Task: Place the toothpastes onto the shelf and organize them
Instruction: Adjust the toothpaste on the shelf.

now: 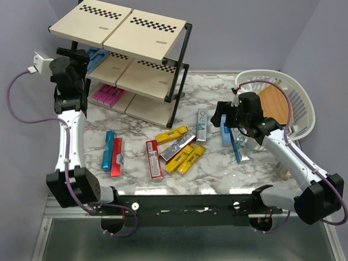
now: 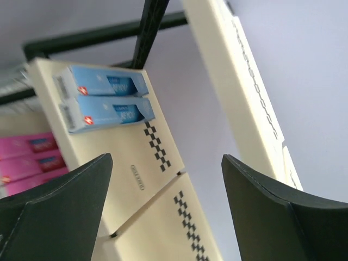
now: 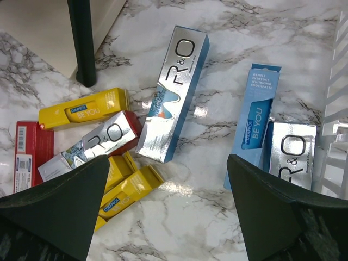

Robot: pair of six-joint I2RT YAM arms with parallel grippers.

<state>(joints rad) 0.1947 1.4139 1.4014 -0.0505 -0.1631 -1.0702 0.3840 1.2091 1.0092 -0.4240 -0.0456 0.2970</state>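
silver box point(image 3: 173, 92): "r&o"; yellow box point(image 3: 84, 109): "be you"; light blue box point(image 3: 254, 122): "be you"

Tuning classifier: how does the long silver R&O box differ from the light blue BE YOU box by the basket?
Finish: the silver-and-teal R&O cardboard box is reflective, the light blue BE YOU cardboard box plain. Neighbours: the blue one lies side by side with another silver box, the long silver one unpaired. Both lie flat on the marble table, lettering up.

Wide-spread right pincer point(image 3: 167, 163) hangs above toothpastes point(image 3: 174, 92) scattered on marble table point(image 3: 234, 49).
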